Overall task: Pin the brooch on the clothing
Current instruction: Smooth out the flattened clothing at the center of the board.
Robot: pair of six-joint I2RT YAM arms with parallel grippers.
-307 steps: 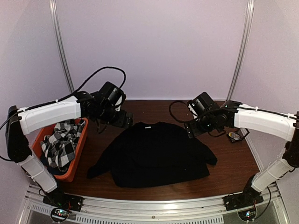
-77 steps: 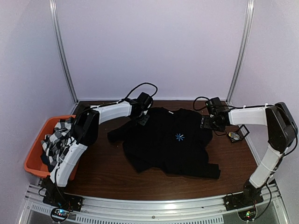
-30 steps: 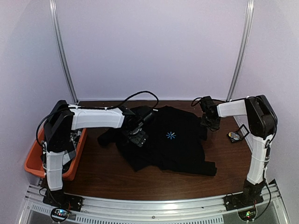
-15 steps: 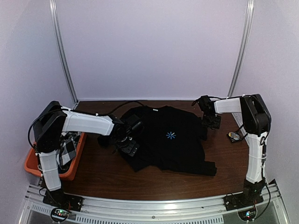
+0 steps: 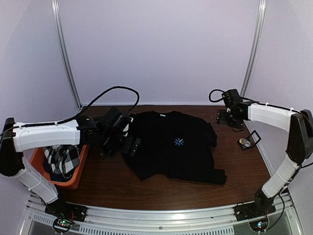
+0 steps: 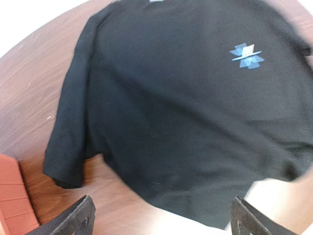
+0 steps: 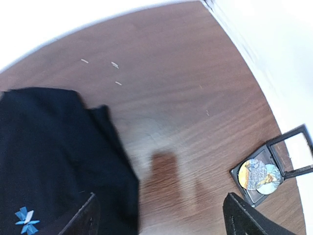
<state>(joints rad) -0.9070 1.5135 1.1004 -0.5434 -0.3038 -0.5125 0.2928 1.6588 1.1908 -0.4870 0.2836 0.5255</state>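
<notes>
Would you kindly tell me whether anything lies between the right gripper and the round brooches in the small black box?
Nothing visible does. The right gripper hangs open above bare brown wooden table; the small open black box holding the round brooches lies uncovered nearby, the black T-shirt on the other side.

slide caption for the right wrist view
Open right tool over the table, black T-shirt at left, open brooch case at right

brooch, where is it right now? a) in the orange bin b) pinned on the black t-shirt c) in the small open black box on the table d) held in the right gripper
c: the brooch lies in the black box on bare wood, apart from the T-shirt.
</notes>
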